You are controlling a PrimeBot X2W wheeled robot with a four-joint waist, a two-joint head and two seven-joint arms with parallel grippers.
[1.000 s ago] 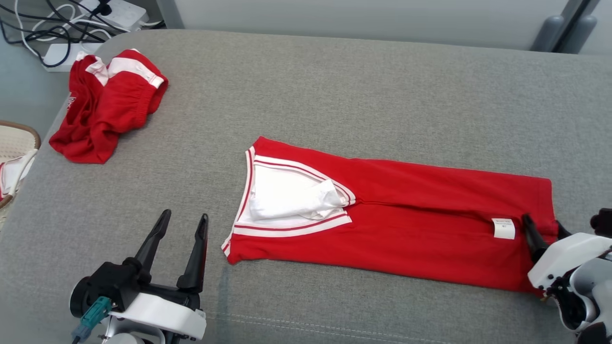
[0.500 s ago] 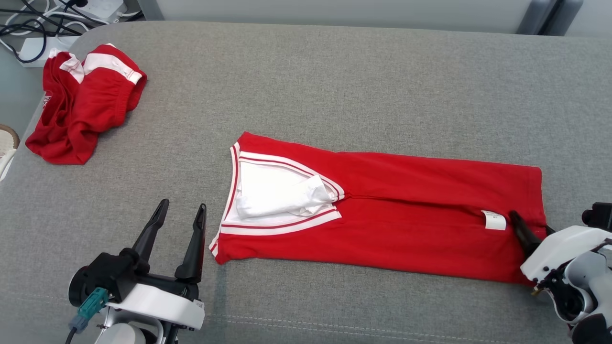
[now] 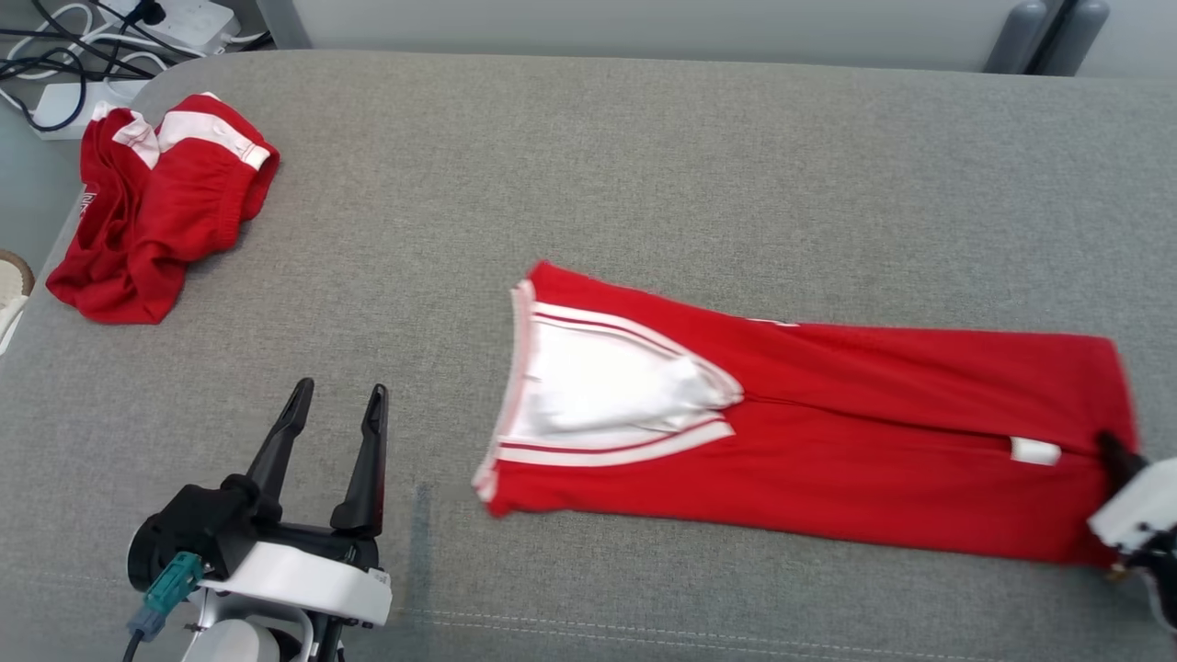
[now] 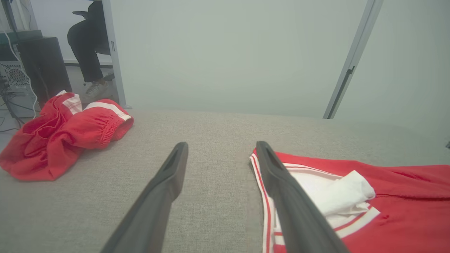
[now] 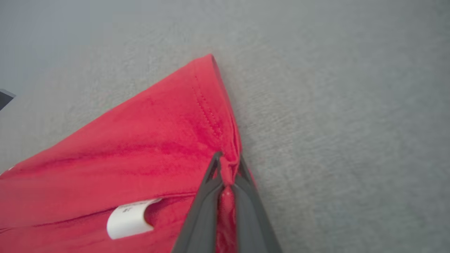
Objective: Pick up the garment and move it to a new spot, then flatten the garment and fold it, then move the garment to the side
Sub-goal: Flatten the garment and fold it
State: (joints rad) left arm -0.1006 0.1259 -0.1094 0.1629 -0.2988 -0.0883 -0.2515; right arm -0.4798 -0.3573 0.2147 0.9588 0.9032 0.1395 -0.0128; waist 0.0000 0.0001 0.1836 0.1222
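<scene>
Right gripper (image 5: 227,166) is clamped tight on the hem of the red garment (image 3: 855,450). Fabric is bunched between its fingertips, just right of the white tag (image 3: 1034,450). The garment lies flat, folded long and narrow, across the middle-right of the grey padded surface (image 3: 644,165), neckline end pointing left. Left gripper (image 3: 337,397) is wide open, holding nothing, near left, apart from the neckline. Second red bundle (image 3: 156,221) is at far left, well apart.

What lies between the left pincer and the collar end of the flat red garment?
Bare grey upholstery, nothing else, as the head view shows: left pincer and garment lie apart.
</scene>
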